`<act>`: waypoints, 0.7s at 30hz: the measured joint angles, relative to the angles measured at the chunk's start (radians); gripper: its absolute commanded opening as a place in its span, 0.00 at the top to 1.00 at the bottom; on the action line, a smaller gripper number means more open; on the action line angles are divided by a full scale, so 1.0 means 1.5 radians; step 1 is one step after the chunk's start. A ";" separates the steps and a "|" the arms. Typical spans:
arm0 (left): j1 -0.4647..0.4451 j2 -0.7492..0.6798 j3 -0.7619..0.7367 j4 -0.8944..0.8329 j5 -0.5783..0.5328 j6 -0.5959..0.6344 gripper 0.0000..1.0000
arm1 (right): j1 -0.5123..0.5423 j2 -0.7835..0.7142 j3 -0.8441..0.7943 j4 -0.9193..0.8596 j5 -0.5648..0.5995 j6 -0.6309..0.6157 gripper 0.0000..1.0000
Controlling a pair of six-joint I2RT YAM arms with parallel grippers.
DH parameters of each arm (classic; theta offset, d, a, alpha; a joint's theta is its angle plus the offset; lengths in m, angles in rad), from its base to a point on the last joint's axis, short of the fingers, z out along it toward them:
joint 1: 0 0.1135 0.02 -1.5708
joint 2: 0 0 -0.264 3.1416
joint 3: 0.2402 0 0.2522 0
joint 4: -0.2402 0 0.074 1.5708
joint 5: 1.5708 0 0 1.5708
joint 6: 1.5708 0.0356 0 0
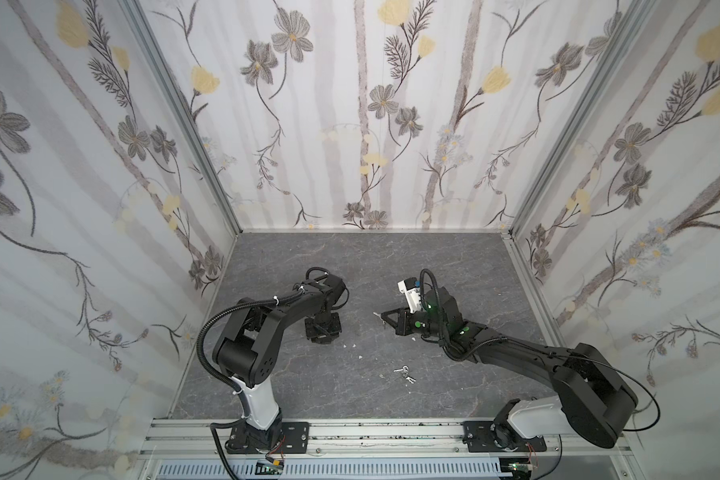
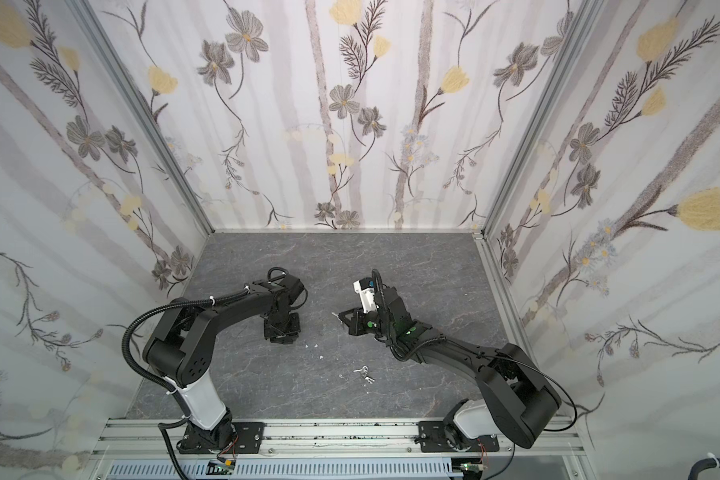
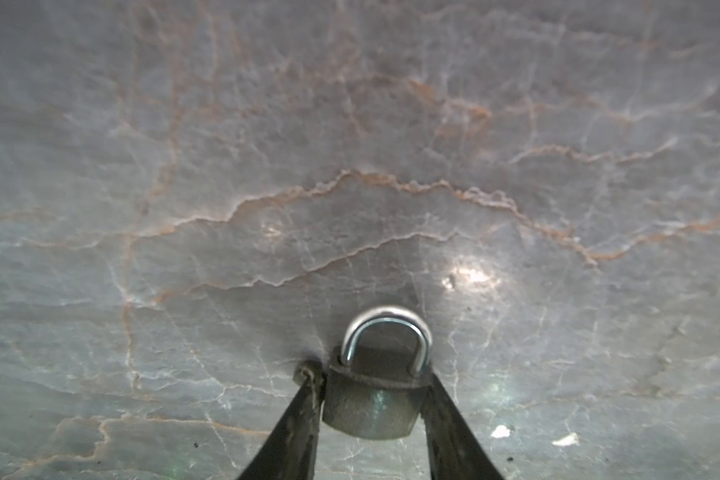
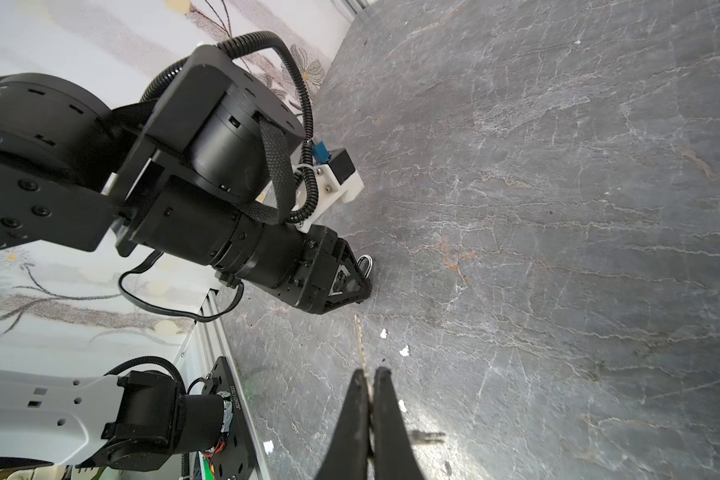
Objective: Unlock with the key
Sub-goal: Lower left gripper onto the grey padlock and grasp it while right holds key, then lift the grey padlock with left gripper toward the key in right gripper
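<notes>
A small grey padlock (image 3: 371, 409) with a steel shackle lies flat on the grey marble table (image 3: 350, 166). My left gripper (image 3: 373, 376) points down over it, one finger pressed against each side of its body. In both top views the left gripper (image 1: 323, 328) (image 2: 282, 328) hides the lock. In the right wrist view the shackle (image 4: 366, 264) shows at the left gripper's tip. My right gripper (image 4: 370, 372) is shut on a silver key (image 4: 360, 345), whose blade sticks out past the fingertips toward the left gripper. In both top views the right gripper (image 1: 385, 318) (image 2: 341, 316) hovers right of the left gripper.
A bunch of spare keys (image 1: 404, 372) (image 2: 363, 372) lies on the table nearer the front, between the two arms. Small white scraps (image 1: 350, 345) are scattered near the left gripper. Flowered walls close the table on three sides, and a metal rail (image 1: 371, 432) runs along the front.
</notes>
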State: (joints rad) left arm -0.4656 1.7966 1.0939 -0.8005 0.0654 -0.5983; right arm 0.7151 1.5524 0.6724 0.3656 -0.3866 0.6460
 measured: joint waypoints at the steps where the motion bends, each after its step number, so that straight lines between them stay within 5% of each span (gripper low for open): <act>1: 0.000 0.002 0.001 0.000 0.000 0.000 0.71 | 0.000 0.000 -0.001 0.001 0.000 0.000 1.00; 4: -0.002 0.005 0.002 -0.001 0.000 0.002 0.79 | 0.000 0.001 -0.003 0.004 0.000 0.000 1.00; 21: -0.001 -0.067 0.012 0.032 0.027 -0.067 0.80 | 0.037 0.018 -0.017 0.008 0.039 -0.013 1.00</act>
State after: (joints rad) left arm -0.4671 1.6962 1.1118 -0.7521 0.1066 -0.6991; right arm 0.7700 1.5799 0.6464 0.3775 -0.3283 0.6270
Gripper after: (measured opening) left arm 0.270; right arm 0.048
